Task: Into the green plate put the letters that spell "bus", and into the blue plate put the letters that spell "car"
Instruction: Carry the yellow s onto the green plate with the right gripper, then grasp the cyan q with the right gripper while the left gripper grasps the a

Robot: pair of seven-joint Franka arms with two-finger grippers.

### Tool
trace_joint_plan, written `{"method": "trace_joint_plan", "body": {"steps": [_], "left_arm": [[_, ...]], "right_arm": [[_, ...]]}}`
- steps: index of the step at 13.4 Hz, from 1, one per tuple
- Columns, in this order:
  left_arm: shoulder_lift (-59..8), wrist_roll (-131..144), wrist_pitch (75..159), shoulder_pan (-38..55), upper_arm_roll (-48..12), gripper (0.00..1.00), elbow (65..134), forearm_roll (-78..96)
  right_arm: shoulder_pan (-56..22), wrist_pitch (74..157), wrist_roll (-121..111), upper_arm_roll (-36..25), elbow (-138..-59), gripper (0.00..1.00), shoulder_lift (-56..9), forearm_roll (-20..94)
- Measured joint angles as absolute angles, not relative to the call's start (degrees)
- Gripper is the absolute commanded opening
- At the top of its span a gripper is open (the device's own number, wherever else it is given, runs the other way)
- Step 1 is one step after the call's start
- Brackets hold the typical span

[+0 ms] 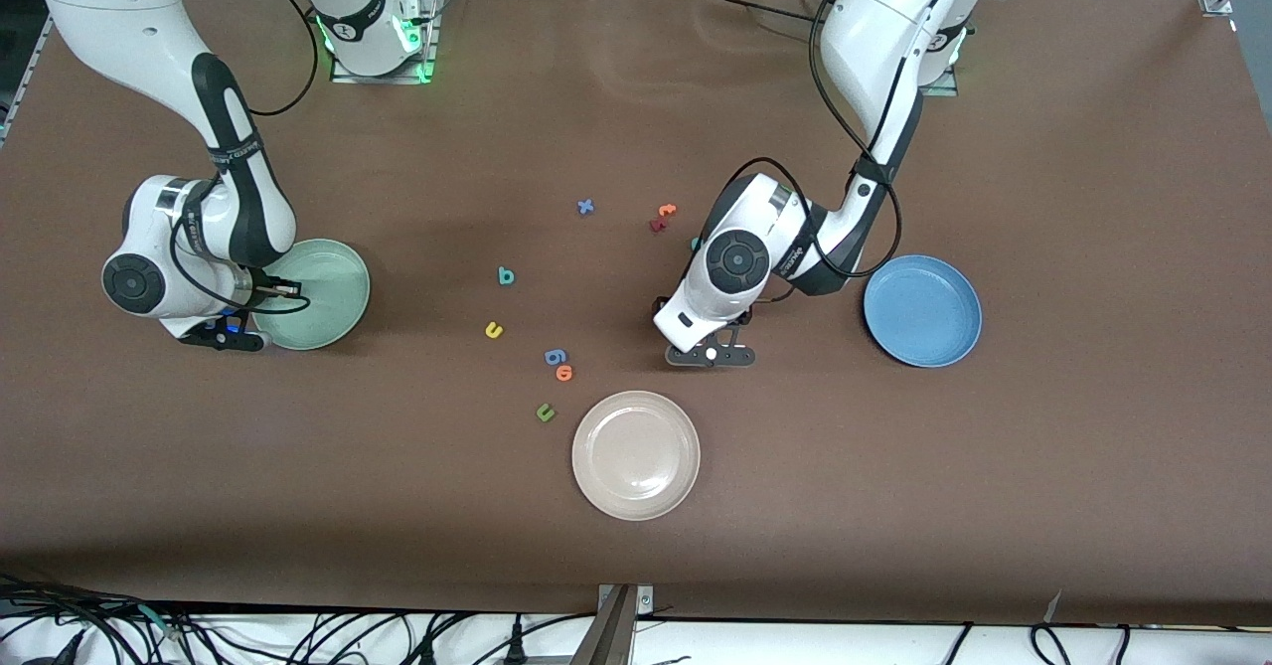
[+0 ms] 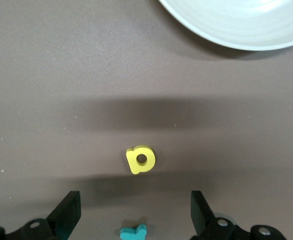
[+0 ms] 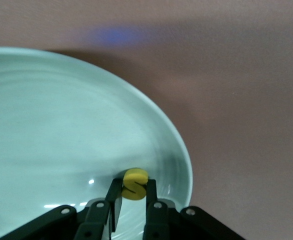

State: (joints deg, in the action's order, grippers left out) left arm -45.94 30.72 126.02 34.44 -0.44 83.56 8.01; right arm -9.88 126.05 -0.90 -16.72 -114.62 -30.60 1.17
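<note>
Even, fairly bright overhead light fills the front view, and the brown table (image 1: 1043,466) shows no glare. Each arm casts a soft, diffuse shadow on the cloth beneath it. The off-white plate (image 1: 636,455) carries a faint sheen (barely a highlight). In the left wrist view a broad blurred shadow band lies across the table above the sharp yellow "a" (image 2: 140,159). In the right wrist view the green plate (image 3: 61,125) shows small specular glints, and a bluish glow tints the table nearby.
</note>
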Motion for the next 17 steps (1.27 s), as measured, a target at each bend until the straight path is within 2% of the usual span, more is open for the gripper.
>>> {"method": "trace_joint_plan", "body": {"steps": [1, 2, 6, 9, 13, 15, 17], "left_arm": [[-46.4, 31.4, 126.9, 34.4, -0.4, 0.95, 83.5, 7.3], [-46.7, 31.8, 127.8, 34.4, -0.4, 0.94, 83.5, 7.0], [-47.9, 34.6, 129.5, 34.8, -0.4, 0.92, 83.0, 6.5], [-48.8, 38.2, 131.9, 35.5, -0.4, 0.92, 82.9, 3.2], [-49.3, 39.9, 132.2, 36.3, -0.4, 0.9, 82.7, 2.8], [-49.4, 40.0, 132.2, 36.3, -0.4, 0.83, 82.7, 2.8], [-49.5, 40.1, 132.2, 36.3, -0.4, 0.69, 82.7, 2.8]], "right_arm": [[-9.9, 126.1, -0.9, -16.7, -114.6, 0.92, -30.6, 1.2], [-9.9, 126.1, -0.9, -16.7, -114.6, 0.96, -30.6, 1.2], [-10.0, 125.6, -0.7, -16.5, -113.8, 0.98, -30.0, 1.3], [-10.8, 122.1, 3.5, -15.2, -112.8, 0.98, -26.6, 1.6], [-11.6, 118.5, 20.0, -6.3, -112.7, 0.98, -21.9, 1.9], [-11.9, 118.8, 29.4, -1.2, -112.7, 0.98, -21.6, 1.9], [-12.1, 121.0, 38.6, 3.6, -112.8, 0.98, -21.9, 2.0]]}}
